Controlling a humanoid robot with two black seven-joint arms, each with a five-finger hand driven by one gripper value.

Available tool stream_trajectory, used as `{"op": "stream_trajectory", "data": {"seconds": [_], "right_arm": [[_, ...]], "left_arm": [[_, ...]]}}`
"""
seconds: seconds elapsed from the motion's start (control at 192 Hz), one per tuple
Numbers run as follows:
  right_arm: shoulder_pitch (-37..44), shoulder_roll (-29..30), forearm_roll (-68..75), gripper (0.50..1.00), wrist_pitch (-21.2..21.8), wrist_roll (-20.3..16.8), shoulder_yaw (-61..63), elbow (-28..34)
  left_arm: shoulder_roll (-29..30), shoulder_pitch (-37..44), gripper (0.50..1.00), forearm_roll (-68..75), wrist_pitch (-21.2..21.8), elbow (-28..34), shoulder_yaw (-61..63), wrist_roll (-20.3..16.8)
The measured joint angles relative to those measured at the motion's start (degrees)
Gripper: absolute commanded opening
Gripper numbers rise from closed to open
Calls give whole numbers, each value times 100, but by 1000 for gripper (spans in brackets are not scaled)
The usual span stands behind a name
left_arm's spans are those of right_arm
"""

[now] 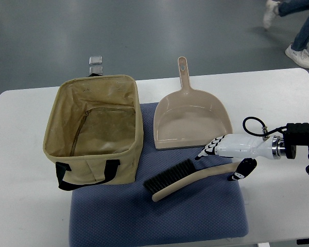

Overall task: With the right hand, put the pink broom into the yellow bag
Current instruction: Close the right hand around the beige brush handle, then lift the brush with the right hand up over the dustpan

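Yellow bag (95, 133), dustpan (191, 117), pink broom (193, 178), right hand (224, 154) — all on a white table (20, 170).

Far left: bag standing open on the edge of a blue mat (159, 216), black handle hanging down its front. Next over, dustpan flat with handle pointing away. Just below it, broom lying on the mat, bristles toward the bag, handle toward the right. Right hand reaching in from the right edge, fingers spread around the handle's end, thumb (243, 170) below; real grip or just hovering, hard to tell. Shoes of a person (293, 31) top right.
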Motion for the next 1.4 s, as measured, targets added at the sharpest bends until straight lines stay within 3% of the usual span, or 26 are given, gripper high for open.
{"op": "stream_trajectory", "data": {"seconds": [0.203,0.297,0.531,0.619,0.676,1.067,1.4], "right_arm": [[0,-5,-22,750,-14,-6,-15,-14],[0,-6,-67,654,-38,-36,-15,-26],[0,-6,-98,637,-55,-147,-26,-47],[-2,-5,-103,580,-61,-155,-38,-53],[-6,-1,-108,500,-80,-166,-46,-59],[159,-68,-61,500,-803,-177,4,-204],[1017,-466,237,500,-1101,-130,55,-208]], "left_arm": [[0,0,1000,0,0,0,0,0],[0,0,1000,0,0,0,-2,0],[0,0,1000,0,0,0,-2,0],[0,0,1000,0,0,0,-2,0],[0,0,1000,0,0,0,-2,0],[0,0,1000,0,0,0,-1,0],[0,0,1000,0,0,0,-1,0]]}}
